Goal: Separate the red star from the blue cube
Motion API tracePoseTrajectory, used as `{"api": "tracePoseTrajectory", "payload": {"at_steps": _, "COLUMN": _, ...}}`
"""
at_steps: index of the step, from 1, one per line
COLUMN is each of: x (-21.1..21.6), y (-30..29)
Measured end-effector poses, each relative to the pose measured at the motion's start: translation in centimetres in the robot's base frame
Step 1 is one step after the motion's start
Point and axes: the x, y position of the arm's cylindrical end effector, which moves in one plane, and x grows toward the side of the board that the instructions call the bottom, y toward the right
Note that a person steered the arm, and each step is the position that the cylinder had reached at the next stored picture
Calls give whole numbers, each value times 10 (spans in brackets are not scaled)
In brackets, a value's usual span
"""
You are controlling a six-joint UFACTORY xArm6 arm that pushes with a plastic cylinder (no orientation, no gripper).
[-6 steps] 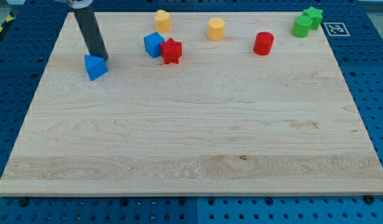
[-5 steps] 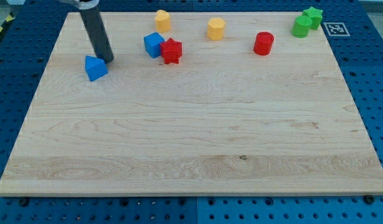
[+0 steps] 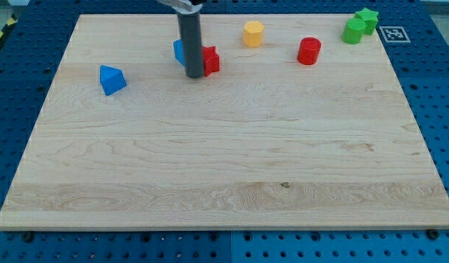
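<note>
A single straight rod is seen, dark grey to near black, round in section and of even thickness along its visible length. A faint lighter sheen is carried down one side. At the view's top it is joined to a wider part, pale and metallic, of which only the lower edge is shown. The tip [image 3: 194, 75] is blunt and rounded. No cables, screws or markings can be made out on the rod.
</note>
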Motion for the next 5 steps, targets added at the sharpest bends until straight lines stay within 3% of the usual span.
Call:
{"api": "tracePoseTrajectory", "payload": {"at_steps": 2, "x": -6, "y": 29}}
{"api": "tracePoseTrajectory", "payload": {"at_steps": 5, "x": -63, "y": 29}}
